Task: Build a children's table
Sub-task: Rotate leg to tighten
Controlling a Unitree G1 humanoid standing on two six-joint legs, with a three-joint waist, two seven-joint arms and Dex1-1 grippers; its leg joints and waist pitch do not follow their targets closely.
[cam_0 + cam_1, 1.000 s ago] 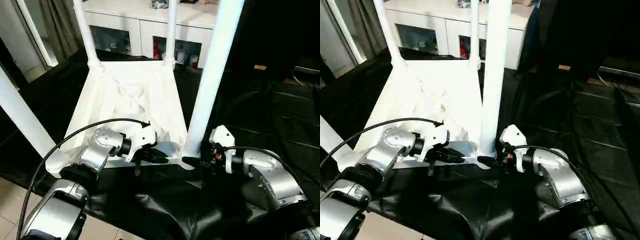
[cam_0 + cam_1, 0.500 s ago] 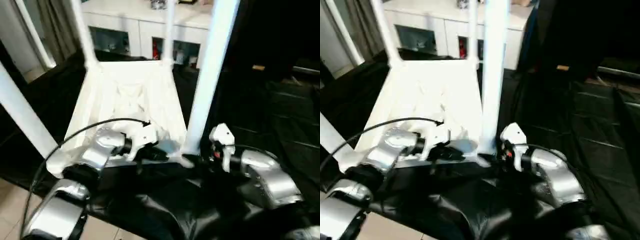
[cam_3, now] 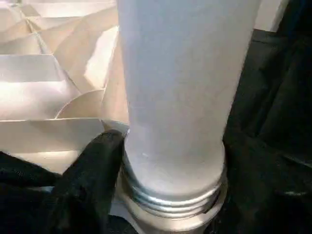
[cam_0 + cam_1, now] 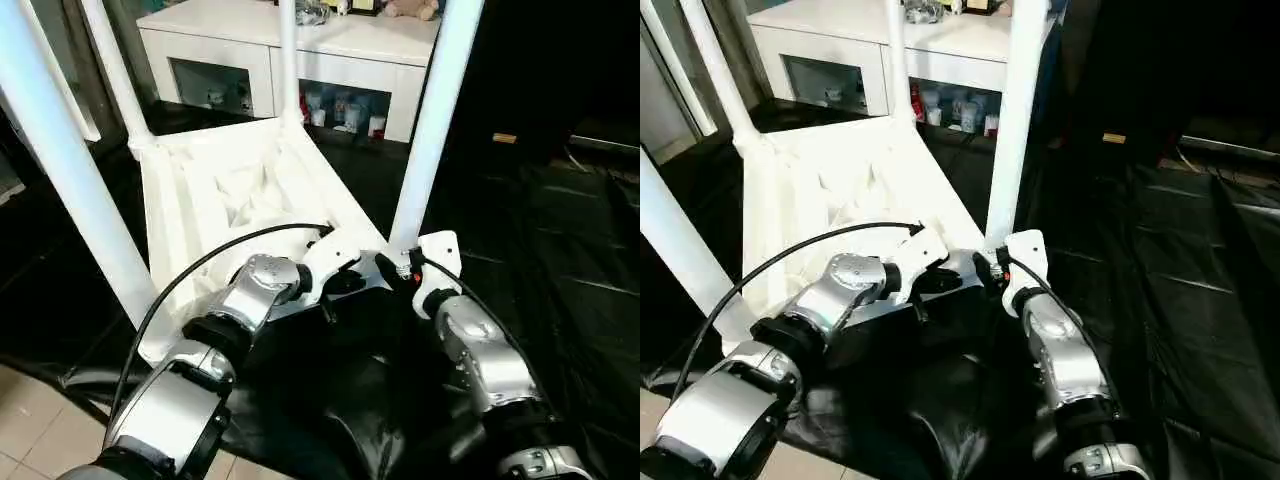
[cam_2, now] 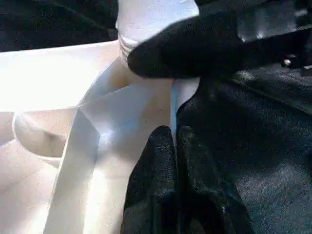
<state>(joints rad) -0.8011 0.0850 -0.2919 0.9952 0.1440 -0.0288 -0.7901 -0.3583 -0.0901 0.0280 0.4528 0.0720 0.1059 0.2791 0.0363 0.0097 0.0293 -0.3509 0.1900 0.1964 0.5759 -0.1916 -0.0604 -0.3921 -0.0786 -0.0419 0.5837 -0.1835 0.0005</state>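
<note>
Left gripper point(image 5: 174, 141) has its two black fingers pressed together, pinching the thin edge wall of the tabletop point(image 4: 215, 190) close to the near right corner. Right gripper point(image 4: 395, 268) sits at the base of the near right leg point(image 4: 432, 120), one black finger point(image 3: 87, 180) touching the leg just above its threaded end; the other finger is hidden, so I cannot tell whether it is clamped or loose.

The tabletop lies upside down on black sheeting point(image 4: 560, 250), ribbed underside up, turned at an angle to the robot. All four legs stand up from the corners: near left leg point(image 4: 65, 160), far left leg point(image 4: 115, 70), far right leg point(image 4: 288, 60), plus the near right one.

Progress: looks nearly finished. The right wrist view shows a few thread rings point(image 3: 170, 200) exposed above the corner socket point(image 3: 165, 222), so the near right leg probably needs more turning to seat fully. How tight the other three are can't be judged. After that, likely only flipping the table upright is left.

Around: white cabinet point(image 4: 300, 50) with glass doors behind the table, small items inside and on top. A black cable point(image 4: 200, 270) loops over the left forearm. Bare floor point(image 4: 25, 440) at the near left. The two grippers are crowded at the same corner, and the wrinkled sheeting bunches up beneath them, which could hinder turning.
</note>
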